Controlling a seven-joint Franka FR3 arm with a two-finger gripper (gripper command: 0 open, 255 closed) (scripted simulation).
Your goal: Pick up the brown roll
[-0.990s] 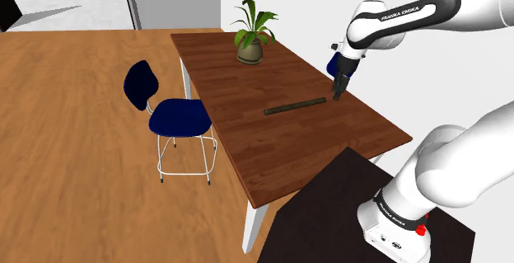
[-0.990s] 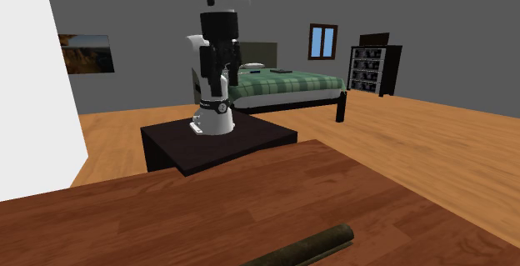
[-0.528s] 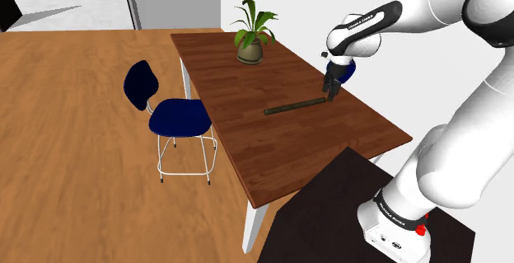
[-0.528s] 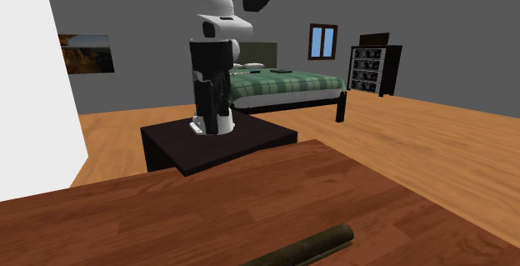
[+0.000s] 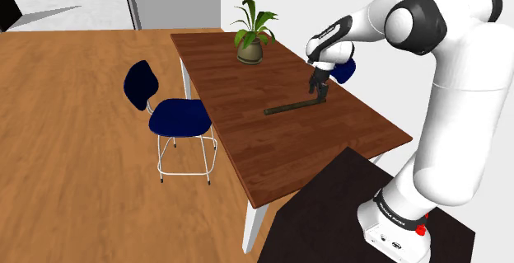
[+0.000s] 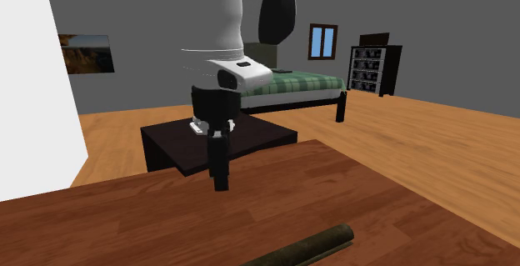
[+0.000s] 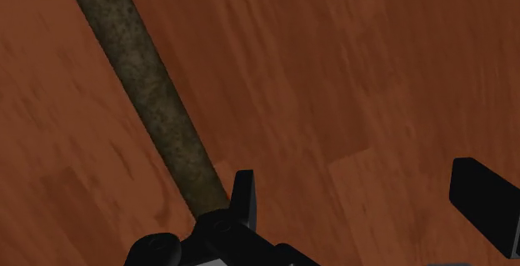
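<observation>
Where the brown roll (image 5: 295, 105) lies: flat on the table (image 5: 247, 146), centre-right of the shoulder frame.
Other views: roll (image 6: 304, 246) at lower right of the second exterior frame; roll (image 7: 142, 81) runs diagonally from upper left toward the bottom of the wrist frame.
Look: long, thin, straight, dark mottled brown.
Handling (guess): stiff and light. Round, so it may roll off if nudged sideways. The rough-looking surface should give grip. Doesn't look fragile.
Where to grab (guess): across the thin width, nearer the middle. An end grip would likely let it tip.
Gripper (image 5: 320, 98): low over the roll's right-hand end in the shoulder frame; gripper (image 6: 221, 185) sits mid-frame in the second exterior view, above the table and behind the roll.
Jaws: apart. The wrist frame shows the gripper (image 7: 358, 191) with bare wood in the gap; the roll passes beside one finger, outside the gap. Nothing held.
Next (guess): shift sideways until the roll sits in the gap, descend, close.
Container: pot (image 5: 250, 53), upper centre of the shoulder frame, holds a green plant (image 5: 252, 21); well apart from the roll.
Other: blue chair (image 5: 175, 115) left of the table.
</observation>
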